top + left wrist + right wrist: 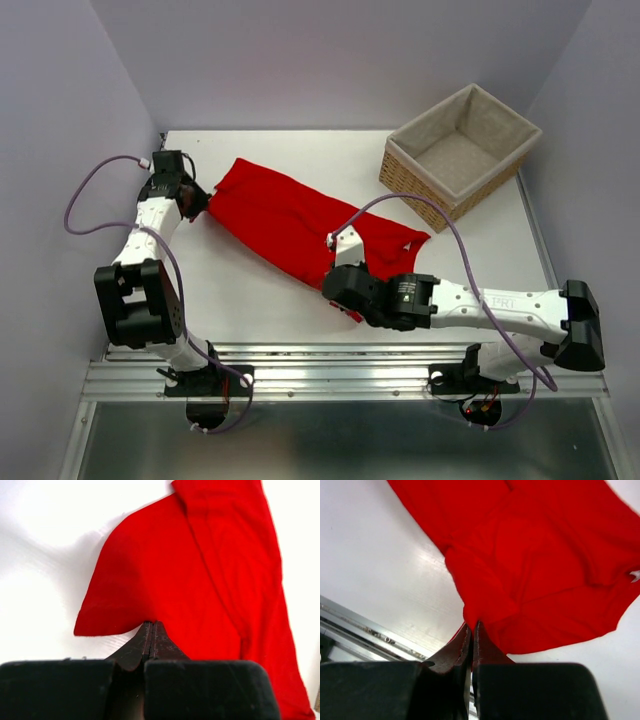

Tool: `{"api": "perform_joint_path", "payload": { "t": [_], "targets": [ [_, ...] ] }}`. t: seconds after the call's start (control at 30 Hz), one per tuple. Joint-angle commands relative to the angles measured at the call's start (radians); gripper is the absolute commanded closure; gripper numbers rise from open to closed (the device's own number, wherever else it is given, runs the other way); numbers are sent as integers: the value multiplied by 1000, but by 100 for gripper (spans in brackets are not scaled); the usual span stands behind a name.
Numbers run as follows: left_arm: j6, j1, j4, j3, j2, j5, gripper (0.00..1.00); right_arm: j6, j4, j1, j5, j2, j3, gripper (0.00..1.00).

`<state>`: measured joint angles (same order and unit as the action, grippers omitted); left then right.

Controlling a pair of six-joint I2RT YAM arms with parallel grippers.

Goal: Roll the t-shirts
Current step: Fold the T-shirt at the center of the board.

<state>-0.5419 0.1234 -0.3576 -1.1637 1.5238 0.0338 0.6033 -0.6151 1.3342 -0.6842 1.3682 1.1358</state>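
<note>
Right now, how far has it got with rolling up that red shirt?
Done: the red t-shirt looks folded into a long band lying slantwise on the table. In hand: the left hand pinches its far end and the right hand pinches its near end, both shut on cloth. Left: no roll shows yet, so all the rolling is to do. The wicker basket stands apart, far right.

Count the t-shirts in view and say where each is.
1. The red t-shirt lies diagonally across the table, left of the wicker basket, its ends pinched by the left pincer and right pincer. No second one shows.
</note>
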Motion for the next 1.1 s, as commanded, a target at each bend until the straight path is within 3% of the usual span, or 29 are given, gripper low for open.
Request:
{"api": "perform_joint_path", "payload": {
  "t": [0.0,0.5,1.07],
  "targets": [
    [-30,-25,-9,-112,54,-8,100,-126,95,-68,-52,-63,-2,99],
    [-23,-100,-75,-370,306,-17,100,-303,242,-326,32,-14,16,99],
    [37,-107,-127,-476,424,-100,100,-413,344,-513,144,141,56,99]
  ]
}}
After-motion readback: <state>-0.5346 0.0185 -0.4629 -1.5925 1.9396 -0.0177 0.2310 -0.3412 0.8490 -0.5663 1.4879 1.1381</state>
